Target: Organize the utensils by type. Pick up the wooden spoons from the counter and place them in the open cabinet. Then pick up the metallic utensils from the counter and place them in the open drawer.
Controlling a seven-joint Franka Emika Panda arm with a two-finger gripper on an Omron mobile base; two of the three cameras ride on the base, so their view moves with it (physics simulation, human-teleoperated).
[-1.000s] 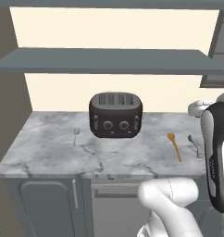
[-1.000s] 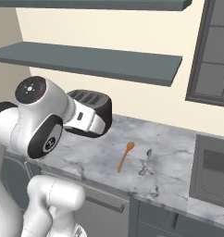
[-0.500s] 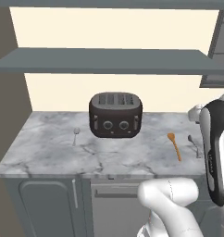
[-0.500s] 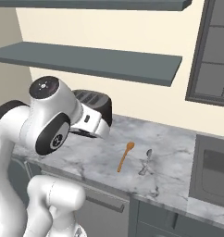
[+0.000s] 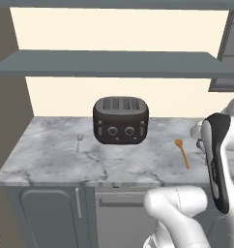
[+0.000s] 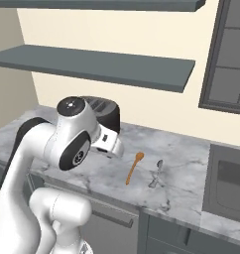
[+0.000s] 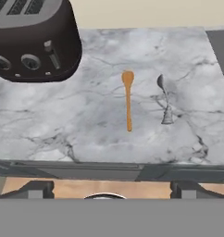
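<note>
An orange-brown wooden spoon (image 7: pixel 128 104) lies on the marble counter (image 7: pixel 86 125), bowl toward the wall, also the wooden spoon (image 6: pixel 133 167) (image 5: pixel 182 151). Just right of it lies a small silver metal spoon (image 7: pixel 164 99) (image 6: pixel 156 172). Another metal spoon (image 5: pixel 79 141) lies left of the toaster. My gripper (image 7: pixel 112 190) hangs above the counter's front edge, open, fingertips (image 7: pixel 40 189) wide apart with nothing between them. In the right base view the hand (image 6: pixel 111 145) is up and left of the wooden spoon. The cabinet and the drawer are in view.
A black toaster (image 5: pixel 120 120) (image 7: pixel 33 39) stands at the back of the counter, left of the wooden spoon. A dark grey inset panel (image 6: pixel 226 183) lies in the counter to the right. Two grey wall shelves (image 5: pixel 109 63) run above. Dark cupboard fronts (image 5: pixel 46 213) sit below.
The arm's upper joints have swung rightward and lower in the right base view, bringing the hand nearer the spoons. The jaws stay open. The spoons and toaster have not moved.
</note>
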